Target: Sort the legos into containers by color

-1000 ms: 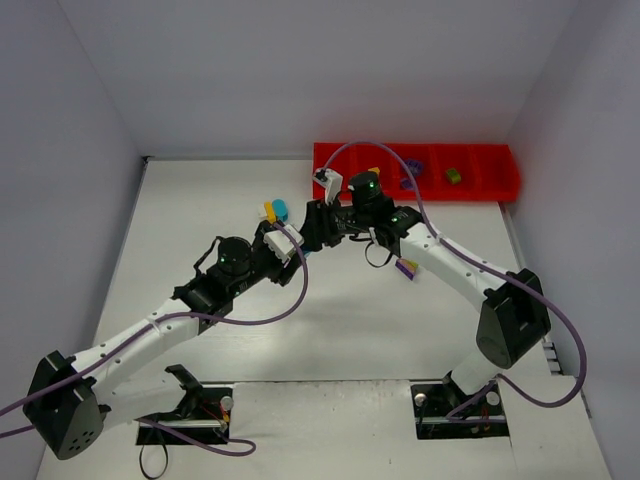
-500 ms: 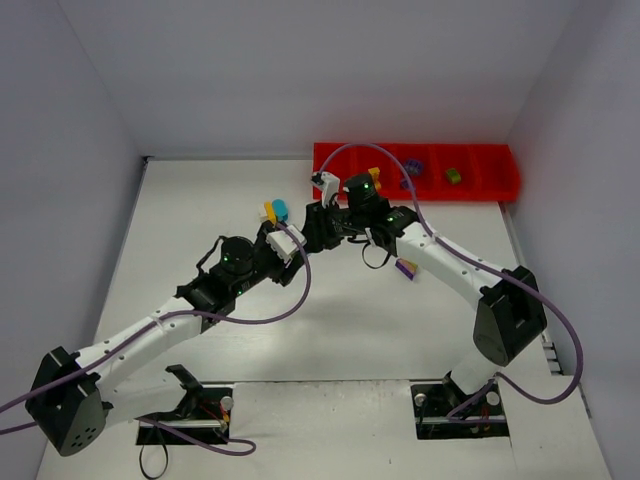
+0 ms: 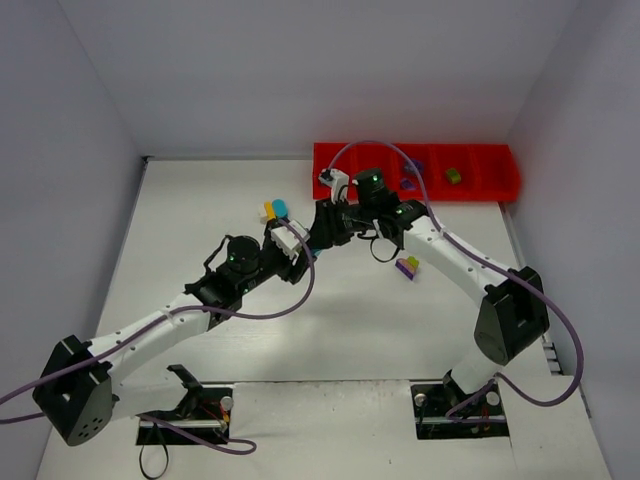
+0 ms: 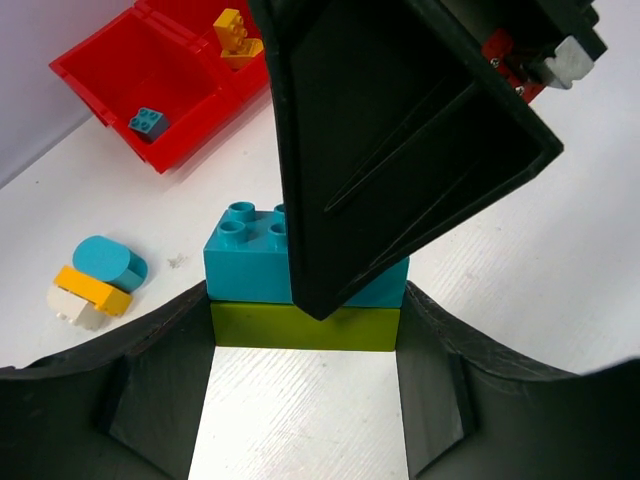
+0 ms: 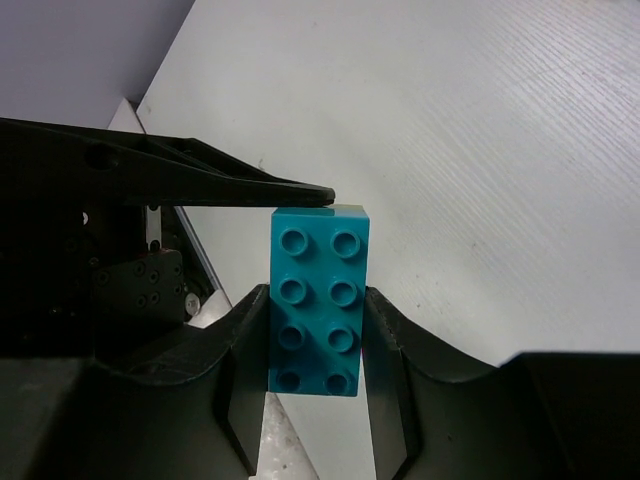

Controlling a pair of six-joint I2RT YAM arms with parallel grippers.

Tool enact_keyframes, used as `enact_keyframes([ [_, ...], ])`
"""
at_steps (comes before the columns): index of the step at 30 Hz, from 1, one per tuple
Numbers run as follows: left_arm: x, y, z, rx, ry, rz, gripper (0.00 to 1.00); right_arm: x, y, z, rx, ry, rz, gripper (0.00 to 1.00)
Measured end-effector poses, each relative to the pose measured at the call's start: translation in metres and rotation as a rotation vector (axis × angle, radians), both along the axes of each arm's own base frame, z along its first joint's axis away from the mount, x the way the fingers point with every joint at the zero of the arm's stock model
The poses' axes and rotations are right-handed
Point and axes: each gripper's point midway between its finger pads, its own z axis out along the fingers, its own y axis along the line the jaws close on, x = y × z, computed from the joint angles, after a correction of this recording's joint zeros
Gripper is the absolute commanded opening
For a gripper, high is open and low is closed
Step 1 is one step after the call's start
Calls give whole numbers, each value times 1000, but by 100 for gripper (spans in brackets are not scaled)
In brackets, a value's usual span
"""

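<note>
A white table (image 3: 200, 200) with a fine grain lies between plain grey walls (image 3: 300, 70) on its far, left and right sides.

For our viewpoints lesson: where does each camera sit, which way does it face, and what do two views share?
Top external: above and behind the robot, facing down onto the left arm, right arm and red tray.
Left wrist: on the left arm, facing along its own jaws, shut on the olive brick under the teal brick.
Right wrist: on the right arm, facing its own jaws gripping that teal brick.
Shared: both wrist views show the teal brick.
</note>
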Motion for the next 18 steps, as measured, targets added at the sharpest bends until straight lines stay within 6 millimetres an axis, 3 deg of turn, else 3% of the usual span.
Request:
enact_keyframes([
  [3,2,0,-8,10,25,9,0,8,-8,1,-6,-6,-17,8],
  [7,-4,14,-53,110,156,39,0,50,-39,20,-4,-92,-133,8],
  [10,-9,19,-75,162,221,45,0,66,-54,33,-7,-146,-186,8],
  [14,-11,22,-75,167,227,55,0,71,-55,41,-23,-202,-197,8],
  [18,-10,26,-53,126,176,72,0,96,-64,37,-99,-270,-265,8],
])
